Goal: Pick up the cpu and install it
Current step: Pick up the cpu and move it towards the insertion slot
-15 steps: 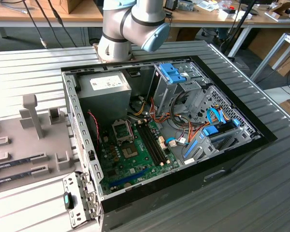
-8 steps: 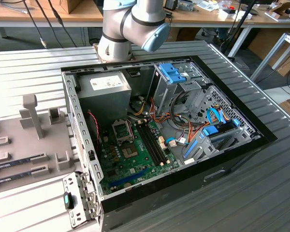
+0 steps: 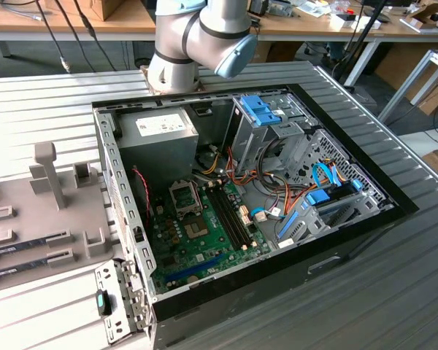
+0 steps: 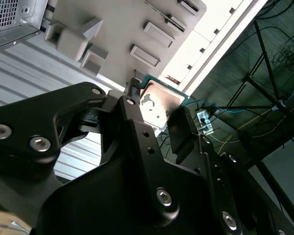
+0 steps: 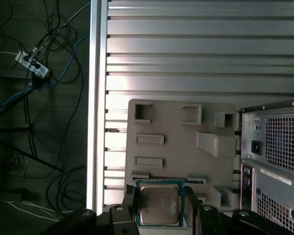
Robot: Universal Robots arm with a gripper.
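Observation:
The cpu (image 5: 159, 204) (image 4: 160, 100), a silvery square chip with a narrow green rim, sits between my black fingers in both wrist views. My gripper (image 5: 159, 209) (image 4: 158, 105) is shut on it, one finger (image 5: 129, 201) on each of two opposite edges. The chip hangs in the air over the near edge of a grey holder plate (image 5: 176, 147). In the exterior view the arm (image 3: 197, 36) rises behind the open computer case (image 3: 124, 219). Inside, the green board (image 3: 204, 240) carries a square socket (image 3: 184, 195) with its frame open.
The grey plate (image 3: 44, 211) with slots and upright blocks lies at the exterior view's left, beside the case. The case holds a power supply (image 3: 157, 142), drive cages (image 3: 270, 120) and cable bundles (image 3: 292, 197). Beyond the ribbed table's edge (image 5: 95, 98), cables lie on the floor.

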